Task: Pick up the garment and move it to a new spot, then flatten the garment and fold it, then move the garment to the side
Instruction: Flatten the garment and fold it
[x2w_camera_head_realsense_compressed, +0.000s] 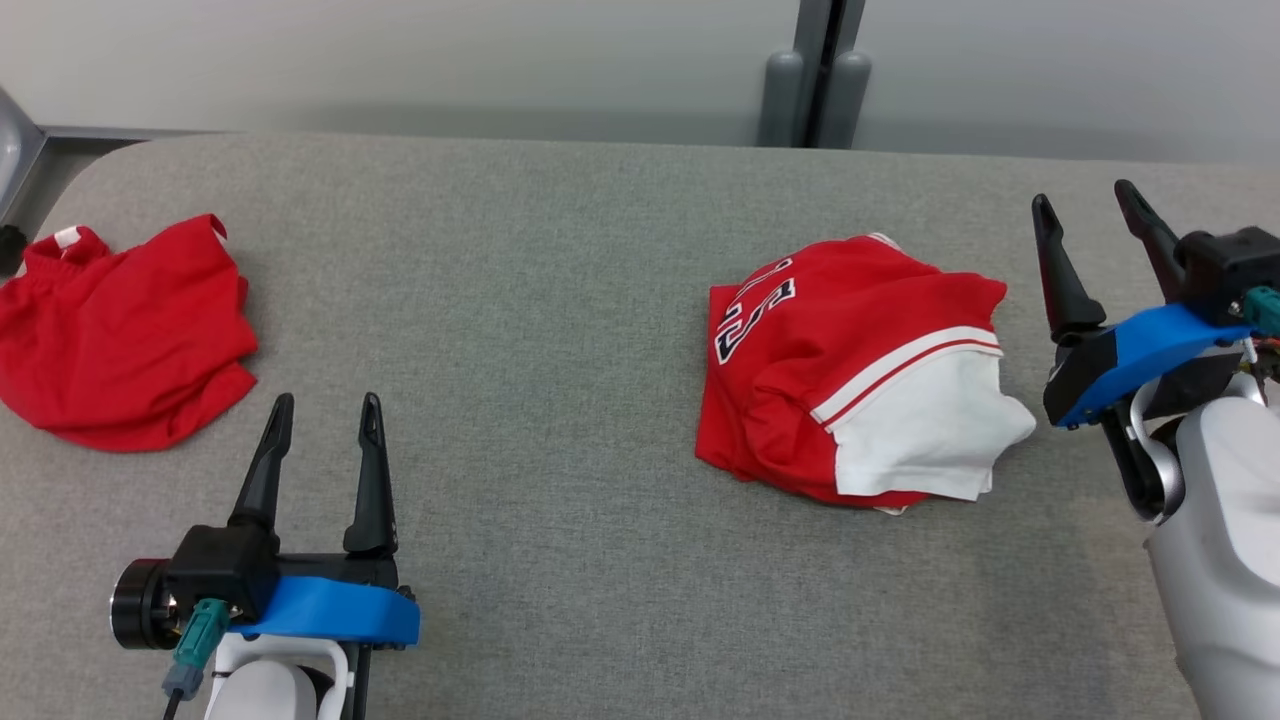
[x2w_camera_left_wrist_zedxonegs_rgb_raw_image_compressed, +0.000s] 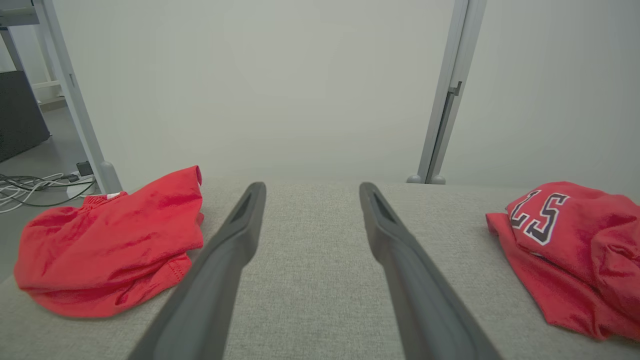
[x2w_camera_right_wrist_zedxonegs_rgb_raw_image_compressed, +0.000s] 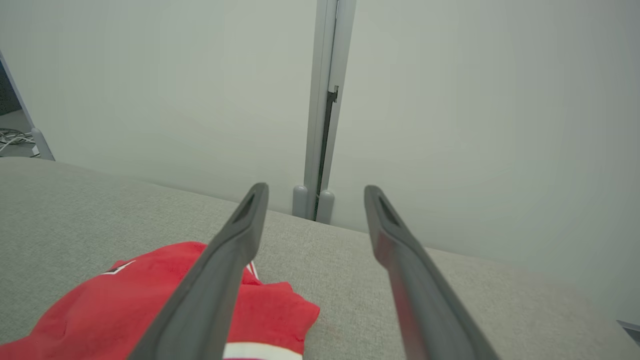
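A grey fabric-covered table (x2w_camera_head_realsense_compressed: 540, 300) carries two garments, well apart from each other. The red-and-white jersey (x2w_camera_head_realsense_compressed: 850, 340) lies in a loose, bunched heap toward the table's right end, roughly midway between the far and near edges. A dark, white-outlined print shows on its left part and a white panel with a red-and-white stripe on its right. The plain red garment (x2w_camera_head_realsense_compressed: 120, 330) lies crumpled at the table's left end, close to the rounded far-left corner, with a bit of white label at its top. The left gripper (x2w_camera_head_realsense_compressed: 327, 402) stands over the near-left part of the table, just near of the plain red garment. Its two dark fingers are spread wide, with nothing between them and only bare fabric beyond. In the left wrist view, the left gripper (x2w_camera_left_wrist_zedxonegs_rgb_raw_image_compressed: 311, 186) points at the far edge, with the plain red garment (x2w_camera_left_wrist_zedxonegs_rgb_raw_image_compressed: 110, 255) to one side and the jersey (x2w_camera_left_wrist_zedxonegs_rgb_raw_image_compressed: 575, 250) to the other. The right gripper (x2w_camera_head_realsense_compressed: 1084, 195) is at the table's right end, just beside the jersey. It is also fully spread and grips nothing. In the right wrist view, the right gripper (x2w_camera_right_wrist_zedxonegs_rgb_raw_image_compressed: 315, 187) has the jersey (x2w_camera_right_wrist_zedxonegs_rgb_raw_image_compressed: 100, 305) low beside its left finger.
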